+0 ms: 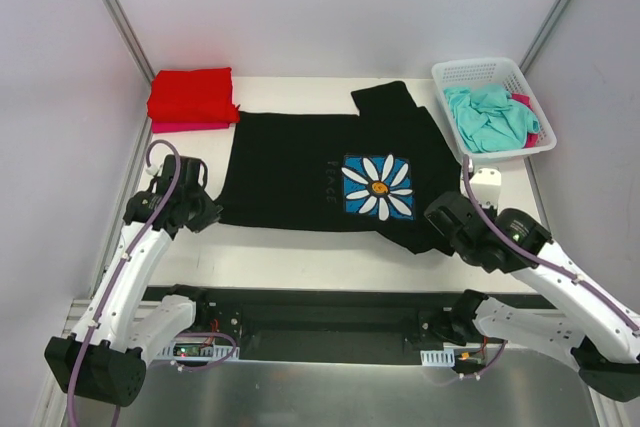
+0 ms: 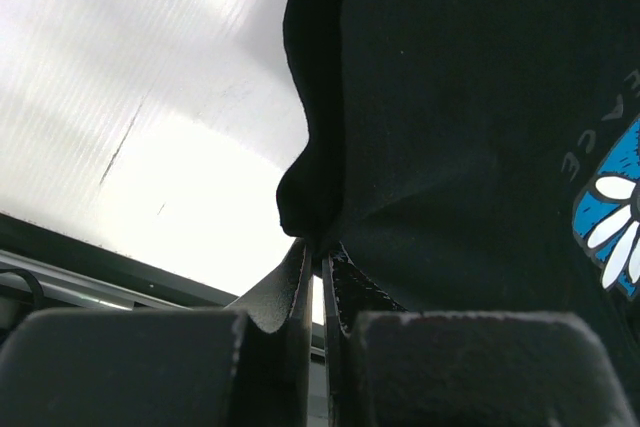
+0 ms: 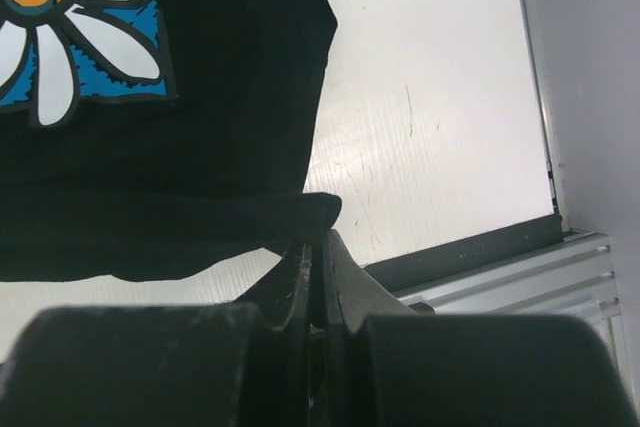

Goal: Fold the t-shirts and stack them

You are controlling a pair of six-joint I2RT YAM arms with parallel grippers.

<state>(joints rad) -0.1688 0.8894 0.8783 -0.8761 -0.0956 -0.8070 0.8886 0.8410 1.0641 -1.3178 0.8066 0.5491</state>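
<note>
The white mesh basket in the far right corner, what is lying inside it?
Inside the basket, a crumpled teal t-shirt fills most of the space, and part of a pink t-shirt shows at its right side. Anything beneath them is covered.

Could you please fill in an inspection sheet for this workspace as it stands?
Surface: white table, faintly scratched.
Job's things: black t-shirt spread out, daisy up; red t-shirt folded at far left on a pink t-shirt; teal t-shirt crumpled in the basket.
Clutter: white mesh basket at far right.
Grippers: left gripper shut on the black t-shirt's near-left edge; right gripper shut on its near-right edge.
Cables: purple cables run along both arms.
Surroundings: white walls, metal posts.
</note>
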